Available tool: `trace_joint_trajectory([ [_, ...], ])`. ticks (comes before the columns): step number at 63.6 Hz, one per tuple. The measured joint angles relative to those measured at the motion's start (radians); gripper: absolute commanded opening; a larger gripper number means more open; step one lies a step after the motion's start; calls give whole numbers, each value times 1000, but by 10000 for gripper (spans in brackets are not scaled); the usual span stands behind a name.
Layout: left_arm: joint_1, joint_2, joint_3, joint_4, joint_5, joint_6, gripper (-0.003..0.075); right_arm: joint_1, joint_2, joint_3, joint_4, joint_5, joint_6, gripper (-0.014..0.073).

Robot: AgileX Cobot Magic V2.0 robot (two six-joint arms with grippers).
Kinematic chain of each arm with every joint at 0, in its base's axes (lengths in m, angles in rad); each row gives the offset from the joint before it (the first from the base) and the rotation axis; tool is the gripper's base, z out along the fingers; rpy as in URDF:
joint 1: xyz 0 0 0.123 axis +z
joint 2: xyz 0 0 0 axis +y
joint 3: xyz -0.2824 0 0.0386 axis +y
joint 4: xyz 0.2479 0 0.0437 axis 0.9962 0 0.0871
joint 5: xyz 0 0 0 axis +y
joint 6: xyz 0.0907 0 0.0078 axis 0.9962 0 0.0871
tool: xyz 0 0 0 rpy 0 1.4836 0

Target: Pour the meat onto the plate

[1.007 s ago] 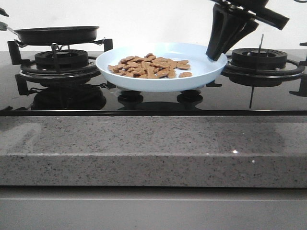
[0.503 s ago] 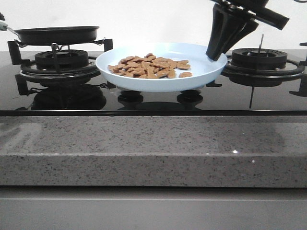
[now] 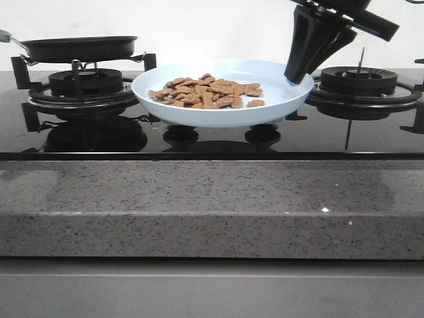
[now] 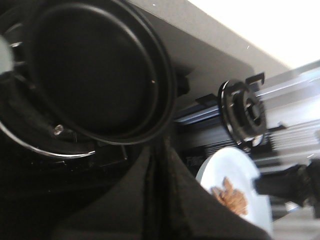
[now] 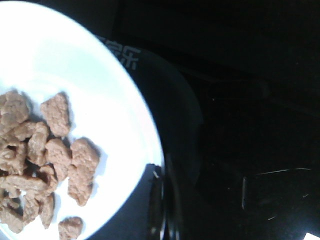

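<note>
The pale-blue plate [image 3: 218, 119] is at the middle of the stove, just above the two knobs, with the meat [image 3: 205, 93] lying as a loose brown heap in it. My right gripper [image 3: 297, 76] comes down from the upper right and is shut on the plate's right rim. The right wrist view shows the fingers [image 5: 161, 185] at the rim of the plate [image 5: 100, 85], beside the meat [image 5: 55, 150]. My left gripper [image 4: 160, 150] is out of the front view, with its fingers pressed together and nothing seen between them. The plate [image 4: 240, 170] lies beyond it.
The black frying pan [image 3: 79, 48] sits empty on the left burner [image 3: 85, 83], its handle pointing left; it takes up the upper left of the left wrist view [image 4: 95, 75]. The right burner [image 3: 358, 79] is bare. Two knobs [image 3: 180, 134] lie under the plate. A granite counter edge [image 3: 212, 212] runs along the front.
The left gripper's dark tip at the far left edge has drawn out of the front view, leaving the pan handle's end showing. The plate and right gripper have barely moved.
</note>
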Motion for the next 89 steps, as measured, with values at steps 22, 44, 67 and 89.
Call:
trace_joint_trajectory([
  [22,-347,-316,148,436,-375,-110,-20,0,0,0,0,0,0,-58],
  [44,-636,-535,444,939,-598,-470,-20,0,0,0,0,0,0,-58],
  [67,-769,-670,631,1405,-635,-914,-20,0,0,0,0,0,0,-58],
  [89,-781,-708,673,1591,-646,-1096,-20,0,0,0,0,0,0,-58],
])
